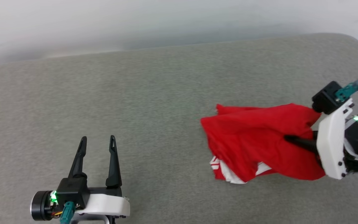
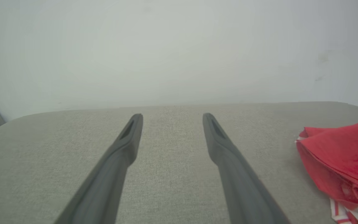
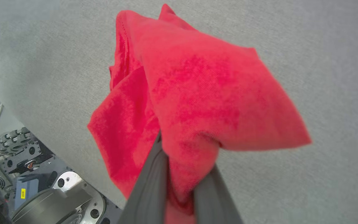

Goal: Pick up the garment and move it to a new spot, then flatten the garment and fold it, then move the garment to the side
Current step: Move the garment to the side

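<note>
1. Right wrist view: the right gripper (image 3: 182, 183) is pinched narrow on a bunch of the red garment (image 3: 197, 93). Cloth is wedged between its 2 dark fingers (image 3: 154, 180), and the rest drapes out ahead of them.
2. Head view: the grip sits at the garment's right end, over the right side of the grey padded surface (image 1: 135, 93). Its left end looks to be touching the surface, but I cannot tell whether any of it is fully clear.
3. Left gripper (image 1: 97, 141): jaws wide, holding nothing, low at the left and well apart from the garment.
4. Judgement: the step in hand is the pick-up and carry to a new spot.
   - Raise the garment until the hanging edge clears the surface before travelling.
   - Go slowly, because a 1-point pinch lets the cloth swing and bunch.
   - Aim for the open middle, within reach of both arms.
   - Lay the trailing end down first so it spreads.
5. Garment: crumpled and doubled over itself, mostly plain red knit. A white panel and red-and-white striped trim (image 1: 218, 163) peep out at the lower edge. No lettering is readable.
</note>
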Robot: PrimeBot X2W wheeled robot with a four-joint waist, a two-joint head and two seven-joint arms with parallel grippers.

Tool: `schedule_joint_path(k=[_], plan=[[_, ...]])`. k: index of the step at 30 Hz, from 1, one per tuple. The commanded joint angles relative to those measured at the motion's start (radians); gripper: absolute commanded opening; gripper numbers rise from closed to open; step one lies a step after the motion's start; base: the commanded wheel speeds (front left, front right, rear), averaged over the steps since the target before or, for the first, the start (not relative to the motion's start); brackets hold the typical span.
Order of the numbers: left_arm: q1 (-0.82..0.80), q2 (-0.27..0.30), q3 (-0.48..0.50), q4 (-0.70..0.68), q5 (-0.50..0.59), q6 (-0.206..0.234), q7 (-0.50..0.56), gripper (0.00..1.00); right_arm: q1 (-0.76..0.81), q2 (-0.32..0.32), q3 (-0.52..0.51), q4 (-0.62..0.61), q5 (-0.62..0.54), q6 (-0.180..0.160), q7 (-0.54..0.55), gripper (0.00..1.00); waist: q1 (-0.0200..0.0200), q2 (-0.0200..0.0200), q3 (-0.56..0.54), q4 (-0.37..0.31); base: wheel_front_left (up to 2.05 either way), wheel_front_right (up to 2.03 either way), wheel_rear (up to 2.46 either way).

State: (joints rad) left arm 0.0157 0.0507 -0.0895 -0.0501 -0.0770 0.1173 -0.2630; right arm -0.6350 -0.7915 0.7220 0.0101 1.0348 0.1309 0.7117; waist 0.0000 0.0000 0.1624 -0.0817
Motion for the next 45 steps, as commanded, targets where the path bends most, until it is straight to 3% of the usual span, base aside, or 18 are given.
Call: schedule_joint_path(k=[1,8,16,29,34,35,36,37,45], plan=[[-0.011,0.0,0.004,-0.003,0.006,0.0,-0.002,1.0,-0.02,-0.013,0.0,0.006,-0.012,0.0,-0.012,0.0,0.0,0.0,0.018,-0.052,0.0,0.0,0.0],[-0.053,0.007,0.014,-0.015,0.04,-0.019,-0.002,1.0,-0.083,-0.107,0.018,0.103,-0.121,-0.001,-0.086,0.0,0.0,0.0,0.098,-0.11,0.0,0.0,0.0],[-0.106,0.023,0.011,-0.035,0.068,-0.031,-0.002,1.0,-0.179,-0.168,-0.004,0.353,-0.202,-0.001,-0.155,0.0,0.0,0.0,0.21,-0.119,0.0,0.0,0.0],[-0.174,0.057,0.01,-0.082,0.088,-0.029,-0.002,1.0,-0.302,-0.114,-0.102,0.715,-0.302,-0.001,-0.305,0.0,0.0,0.0,0.379,-0.107,0.0,0.0,0.0],[-0.186,0.065,0.008,-0.085,0.087,-0.025,-0.002,1.0,-0.331,-0.056,-0.143,0.803,-0.316,-0.001,-0.361,0.0,0.0,0.0,0.394,-0.107,0.0,0.0,0.0],[-0.186,0.065,0.008,-0.082,0.085,-0.024,-0.002,1.0,-0.334,-0.047,-0.147,0.816,-0.319,-0.001,-0.365,0.27,0.0,0.0,0.391,-0.106,0.0,0.0,0.0],[-0.186,0.065,0.006,-0.08,0.082,-0.022,-0.002,1.0,-0.338,-0.042,-0.152,0.83,-0.325,-0.001,-0.374,0.6,0.0,0.0,0.386,-0.105,0.0,0.0,0.0],[-0.185,0.063,0.006,-0.078,0.08,-0.022,-0.002,1.0,-0.344,-0.037,-0.158,0.841,-0.334,-0.001,-0.385,1.0,0.0,0.0,0.38,-0.103,0.0,0.0,0.0],[-0.151,0.047,0.006,-0.06,0.055,-0.011,-0.002,1.0,-0.361,-0.032,-0.207,0.881,-0.449,-0.001,-0.566,1.0,0.0,0.0,0.269,-0.074,0.0,0.0,0.0]])
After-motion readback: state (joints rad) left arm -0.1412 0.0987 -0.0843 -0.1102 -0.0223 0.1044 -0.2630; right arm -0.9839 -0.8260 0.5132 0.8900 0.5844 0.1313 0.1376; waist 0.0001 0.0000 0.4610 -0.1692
